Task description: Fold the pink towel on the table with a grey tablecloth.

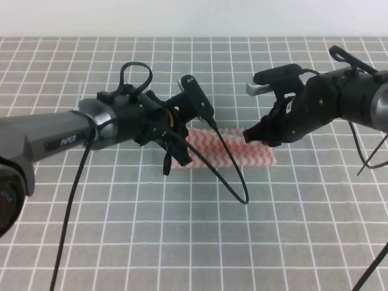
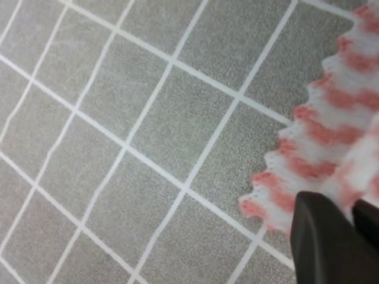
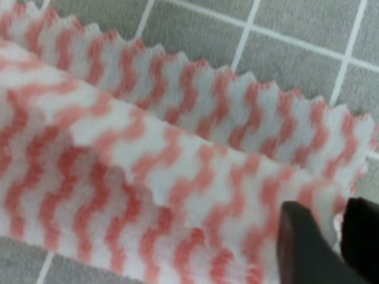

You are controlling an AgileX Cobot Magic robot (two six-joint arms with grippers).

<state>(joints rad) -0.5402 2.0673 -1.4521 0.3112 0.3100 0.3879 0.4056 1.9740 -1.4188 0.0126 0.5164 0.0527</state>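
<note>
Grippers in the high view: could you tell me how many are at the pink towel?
2: the left gripper at the pink towel's left end, the right gripper at its right end; each pinches an edge.

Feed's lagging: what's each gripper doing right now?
Left gripper: shut on the towel edge.
Right gripper: shut on the towel's other end.

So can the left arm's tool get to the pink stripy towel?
Probably yes: the left tool is already at the pink-and-white zigzag cloth towel, with nothing between them.
</note>
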